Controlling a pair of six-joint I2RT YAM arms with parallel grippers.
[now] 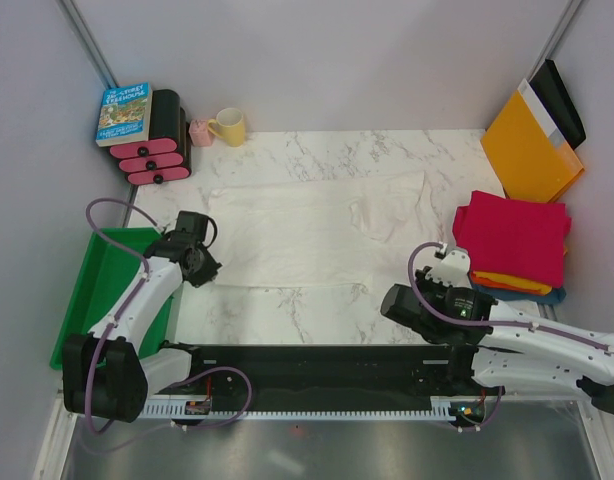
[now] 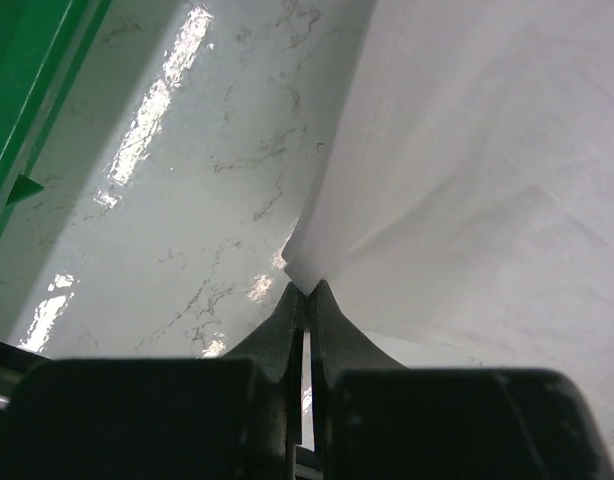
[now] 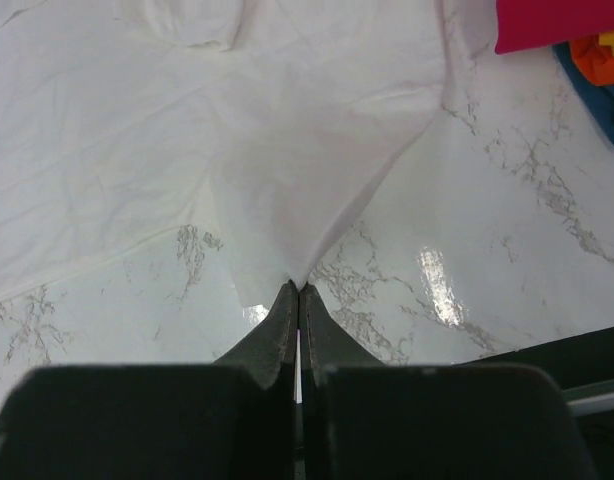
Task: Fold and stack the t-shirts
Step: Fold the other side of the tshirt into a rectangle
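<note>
A large, thin, wrinkled white t-shirt lies spread across the middle of the marbled table. My left gripper is shut on its near left corner; the left wrist view shows the cloth pinched at the fingertips of that gripper. My right gripper is shut on the shirt's near right edge; the right wrist view shows the cloth drawn to a point at this gripper. At the right stands a stack of folded shirts, crimson over orange over dark blue.
A green bin sits at the left edge. At the back left are a book, a black holder with pink fronts, a pink cup and a yellow mug. An orange-yellow envelope leans at the back right.
</note>
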